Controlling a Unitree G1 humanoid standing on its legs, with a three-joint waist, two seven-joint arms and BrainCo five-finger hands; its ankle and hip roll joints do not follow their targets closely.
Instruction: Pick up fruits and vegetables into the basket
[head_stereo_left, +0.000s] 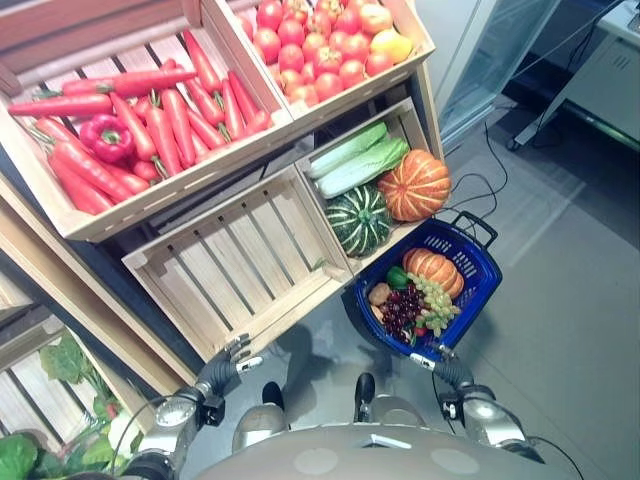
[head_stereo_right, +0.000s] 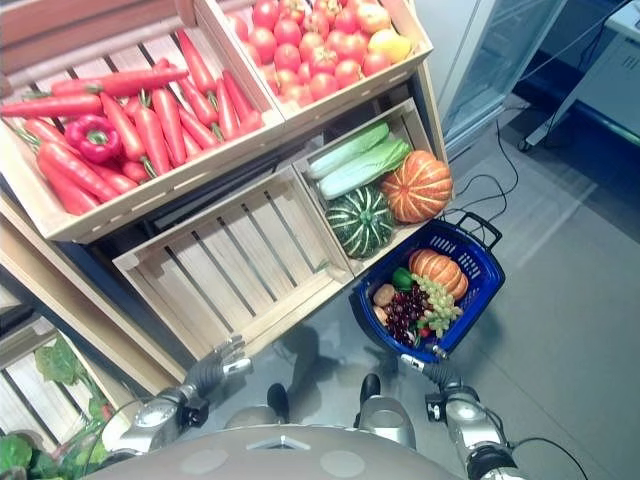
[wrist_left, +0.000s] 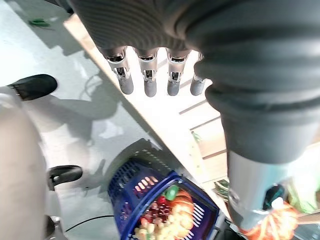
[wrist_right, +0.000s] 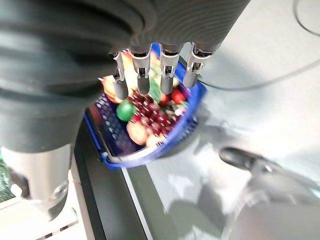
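Your right hand (wrist_right: 150, 30) hangs with fingers straight by the fruit-filled basket (head_stereo_left: 478, 290), your left hand likewise by the empty crate (head_stereo_left: 235, 265) alongside.

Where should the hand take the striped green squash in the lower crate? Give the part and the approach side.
Grip the striped green squash around its round body, coming from above and the open front of its crate. The orange pumpkin sits against one side and the pale cabbages lie behind, so its top and front look freest. The nearby right hand would probably suit.
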